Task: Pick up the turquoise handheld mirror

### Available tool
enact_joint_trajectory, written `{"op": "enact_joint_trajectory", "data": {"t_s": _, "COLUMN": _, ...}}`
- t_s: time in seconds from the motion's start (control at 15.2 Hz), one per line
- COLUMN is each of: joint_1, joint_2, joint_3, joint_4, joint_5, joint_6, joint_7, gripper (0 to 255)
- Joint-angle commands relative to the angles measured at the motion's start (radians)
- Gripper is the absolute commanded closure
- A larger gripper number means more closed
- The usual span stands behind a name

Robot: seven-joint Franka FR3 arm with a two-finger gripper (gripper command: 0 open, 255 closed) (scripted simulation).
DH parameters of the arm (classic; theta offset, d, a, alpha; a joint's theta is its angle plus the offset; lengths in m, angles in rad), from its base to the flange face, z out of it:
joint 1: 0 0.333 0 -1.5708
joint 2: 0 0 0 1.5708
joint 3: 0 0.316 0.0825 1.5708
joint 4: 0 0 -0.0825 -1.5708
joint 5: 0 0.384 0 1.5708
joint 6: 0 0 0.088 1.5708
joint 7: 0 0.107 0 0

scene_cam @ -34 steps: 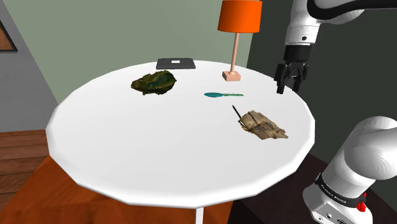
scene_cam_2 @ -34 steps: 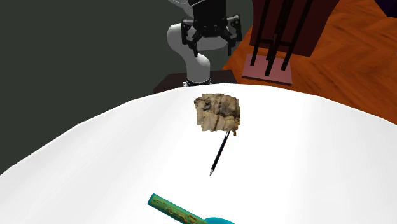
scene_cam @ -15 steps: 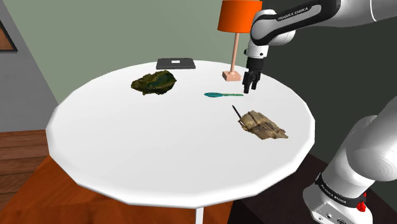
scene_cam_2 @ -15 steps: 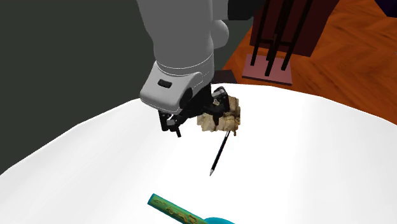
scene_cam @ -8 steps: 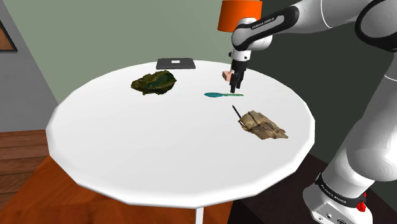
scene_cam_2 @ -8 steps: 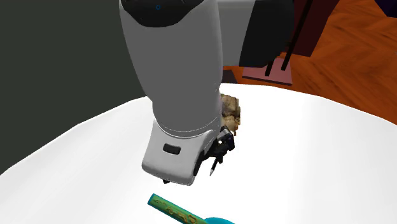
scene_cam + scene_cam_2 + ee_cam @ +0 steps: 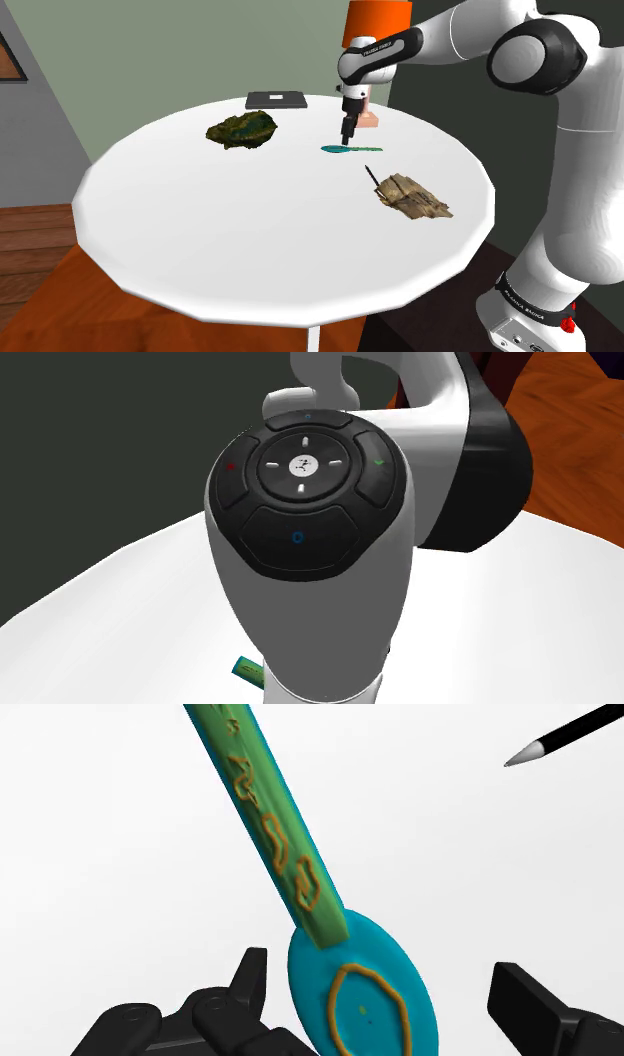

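The gripper (image 7: 383, 982) stands spread, fingers (image 7: 250, 989) either side of the mirror's (image 7: 305, 889) round turquoise head without clasping it. The mirror lies flat on the white table (image 7: 200, 230), its green handle with orange scrollwork running away from the gripper. A black pencil (image 7: 570, 734) lies apart beyond it. In the shoulder view a brown crumpled lump (image 7: 415, 197) sits nearest the stand, then the pencil, then the mirror under the gripper; behind stand an orange lamp (image 7: 372, 12), a dark green lump (image 7: 242, 128) and a dark slab (image 7: 275, 99).

Claw (image 7: 346, 136) now low over mirror (image 7: 338, 149)
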Motion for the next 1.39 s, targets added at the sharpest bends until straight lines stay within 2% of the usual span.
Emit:
{"op": "enact_joint_trajectory", "data": {"t_s": 0.0, "joint_1": -0.002, "joint_2": 0.022, "joint_3": 0.004, "joint_4": 0.002, "joint_5": 0.005, "joint_6": 0.022, "joint_7": -0.013, "gripper": 0}}
{"op": "enact_joint_trajectory", "data": {"t_s": 0.46, "joint_1": -0.003, "joint_2": 0.047, "joint_3": 0.007, "joint_4": -0.037, "joint_5": 0.015, "joint_6": 0.085, "joint_7": -0.023, "gripper": 0}}
{"op": "enact_joint_trajectory", "data": {"t_s": 0.53, "joint_1": -0.002, "joint_2": 0.046, "joint_3": 0.008, "joint_4": -0.04, "joint_5": 0.014, "joint_6": 0.087, "joint_7": -0.022, "gripper": 255}}
{"op": "enact_joint_trajectory", "data": {"t_s": 1.12, "joint_1": -0.003, "joint_2": 0.047, "joint_3": 0.007, "joint_4": -0.037, "joint_5": 0.015, "joint_6": 0.085, "joint_7": -0.023, "gripper": 255}}
{"op": "enact_joint_trajectory", "data": {"t_s": 1.32, "joint_1": -0.002, "joint_2": 0.033, "joint_3": 0.005, "joint_4": -0.017, "joint_5": 0.009, "joint_6": 0.051, "joint_7": -0.018, "gripper": 255}}
